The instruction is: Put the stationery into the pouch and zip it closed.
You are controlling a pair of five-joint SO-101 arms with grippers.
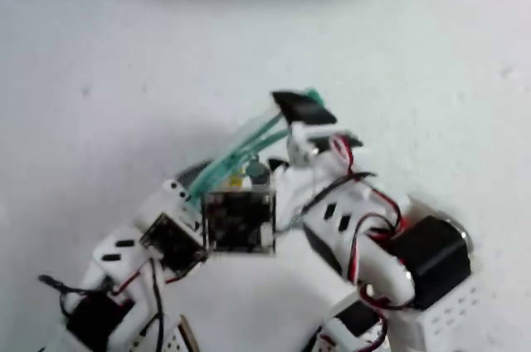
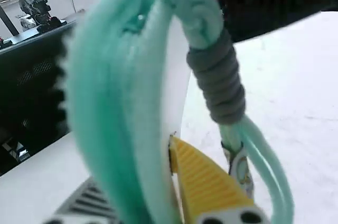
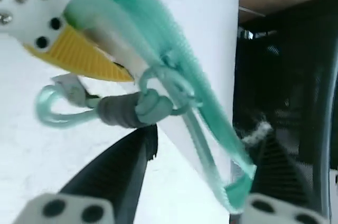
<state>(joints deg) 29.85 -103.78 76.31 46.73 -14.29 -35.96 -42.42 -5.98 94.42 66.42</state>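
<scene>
1. Mint-green pouch (image 1: 241,146), held up over the white counter (image 1: 124,78) near its front middle, slanting between the two arms.
2. Left hand (image 1: 236,176) at the pouch end nearer the arm bases, clamped on the pouch. Up close in the left wrist view (image 2: 153,192): yellow ribbed pad (image 2: 206,182) pressed flat against one face of the pouch (image 2: 121,102), striped opposite jaw on the other face, toothed zip edge rising from between them.
3. Same grip seen from the right wrist view – white left hand (image 3: 90,28) closed on the pouch (image 3: 158,39), with the counter (image 3: 31,155) behind.
4. Right hand (image 1: 303,111) at the far, upper end of the pouch. Black jaws standing well apart (image 3: 208,139), one on each side of the pouch's tip, gripping nothing. Zip tape's tail hanging just beside one jaw – touching or not, impossible to tell.
5. Zip pull cord (image 2: 219,76) hanging from the slider beside the left hand's yellow pad: knot at the top, grey wrap in the middle, pale green loop (image 2: 264,166) below. Cord (image 3: 119,112) lying near the tip of one black jaw, apart from it.
6. Zip shut or open along its length: impossible to tell.
</scene>
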